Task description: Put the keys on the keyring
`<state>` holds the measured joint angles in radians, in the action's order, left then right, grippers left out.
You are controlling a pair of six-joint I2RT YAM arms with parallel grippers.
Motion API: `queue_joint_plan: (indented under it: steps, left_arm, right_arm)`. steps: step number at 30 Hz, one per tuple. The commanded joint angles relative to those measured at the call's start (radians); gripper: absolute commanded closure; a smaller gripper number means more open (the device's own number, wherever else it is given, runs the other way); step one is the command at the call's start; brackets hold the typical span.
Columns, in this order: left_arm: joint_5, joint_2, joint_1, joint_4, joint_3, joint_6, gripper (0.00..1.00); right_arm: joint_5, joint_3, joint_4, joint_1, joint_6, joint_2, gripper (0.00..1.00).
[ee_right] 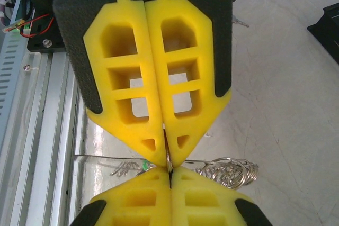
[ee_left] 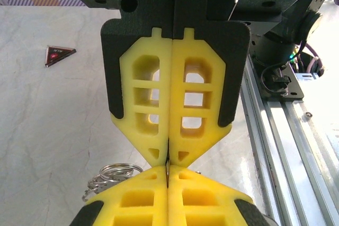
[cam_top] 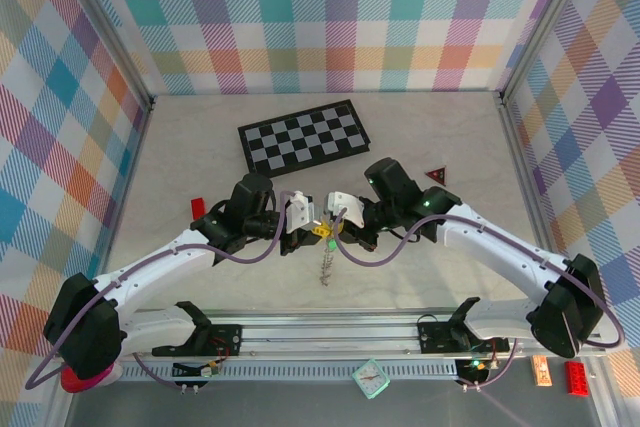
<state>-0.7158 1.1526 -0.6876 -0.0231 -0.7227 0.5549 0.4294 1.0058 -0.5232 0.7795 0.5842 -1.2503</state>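
Grippers: two, and I see them meeting tip to tip over mid-table, on the near side.
Left gripper [ee_left: 167, 178]: clenched, with its yellow fingers pressed flat together.
Right gripper [ee_right: 170, 175]: clenched too, fingers seam-tight.
Seam: a thin bright metal sliver sits where the tips meet. I cannot tell what part it is or which hand pinches it.
Keyring [ee_right: 228, 172]: one. Its silver wire coils lie on the table just under the tips, and its fringe of small silver keys trails toward the near rail.
Green key [ee_right: 144, 166]: one green head shows just beside the tips, next to the fringe. I cannot tell if it is on the wire.
Silver keys: too small and bunched for me to count.
Chessboard [cam_top: 305, 135]: one, black-and-white, on the far side, well apart from the grippers.
Triangle [cam_top: 435, 175]: one, dark red, right of the board. It has marks on its face, unreadable.
Red blocks [cam_top: 200, 208]: two, one beside the left arm's wrist and one at the front right corner.
Clock [cam_top: 370, 379]: one, small and teal, at the front rail. Its digits are too small to read.
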Motion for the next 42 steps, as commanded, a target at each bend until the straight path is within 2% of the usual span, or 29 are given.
queue_joint_plan:
  steps: [1,2,6,11,14,21,25,34,42]
  left_arm:
    - [0.007,-0.025,-0.012,0.052,0.011,-0.012,1.0]
    - [0.013,-0.034,-0.012,0.092,0.027,-0.036,1.0]
    - [0.037,-0.057,-0.012,0.227,0.083,-0.126,1.0]
    - [0.067,-0.065,-0.012,0.344,0.124,-0.244,1.0]
    - [0.089,-0.059,-0.012,0.377,0.129,-0.308,1.0]
    - [0.108,-0.062,-0.012,0.358,0.12,-0.332,1.0]
    - [0.108,-0.053,-0.012,0.357,0.115,-0.339,1.0]
    - [0.116,-0.039,-0.013,0.381,0.108,-0.368,1.0]
    - [0.131,-0.036,-0.013,0.394,0.108,-0.37,1.0]
  right_arm:
    - [0.024,-0.027,0.094,-0.003,-0.046,0.062,0.93]
    - [0.018,-0.047,0.118,-0.011,-0.067,0.076,0.83]
    - [-0.003,-0.132,0.189,-0.027,-0.128,0.138,0.69]
    - [-0.047,-0.214,0.277,-0.017,-0.196,0.177,0.68]
    - [-0.103,-0.233,0.315,0.027,-0.198,0.174,0.68]
    - [-0.212,-0.247,0.385,0.053,-0.195,0.172,0.7]
    - [-0.225,-0.243,0.391,0.056,-0.189,0.171,0.74]
    - [-0.185,-0.231,0.397,0.07,-0.189,0.145,0.95]
    - [-0.118,-0.223,0.445,0.081,-0.217,0.119,0.99]
